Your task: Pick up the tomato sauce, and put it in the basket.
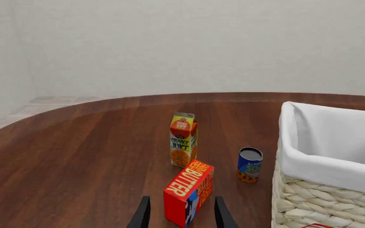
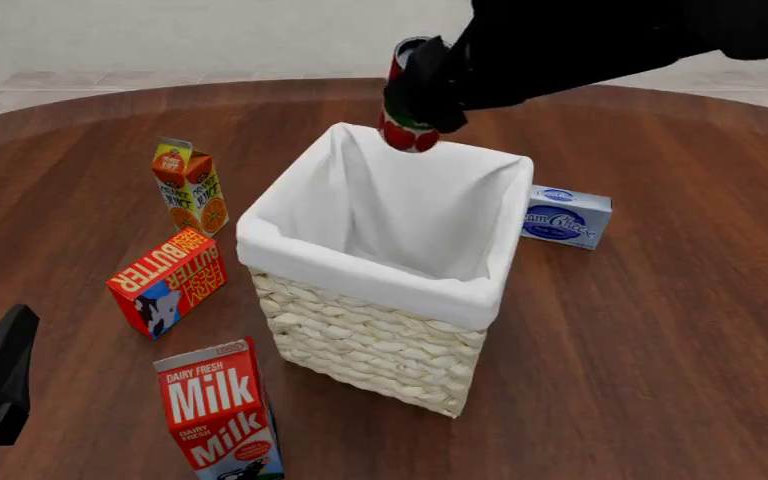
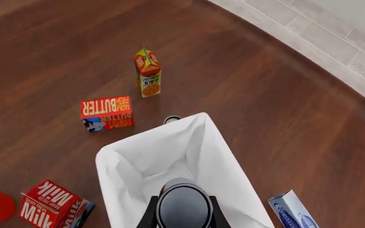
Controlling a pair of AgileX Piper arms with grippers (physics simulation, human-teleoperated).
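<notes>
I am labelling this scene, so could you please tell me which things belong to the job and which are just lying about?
Job: tomato sauce can, held by the right tool; basket.
Lying about: orange juice carton, butter box, milk carton, cream cheese box, blue can.

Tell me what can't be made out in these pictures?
- Soup can: blue label too small to read in the left wrist view; absent from the front view, behind the basket.
- Tomato sauce: the right claw covers most of it in front; the right wrist view shows only its top.
- Milk carton: bottom cut off by the front view's edge.
- Basket floor: not visible in any view.
- Left claw: only its tips show.
</notes>
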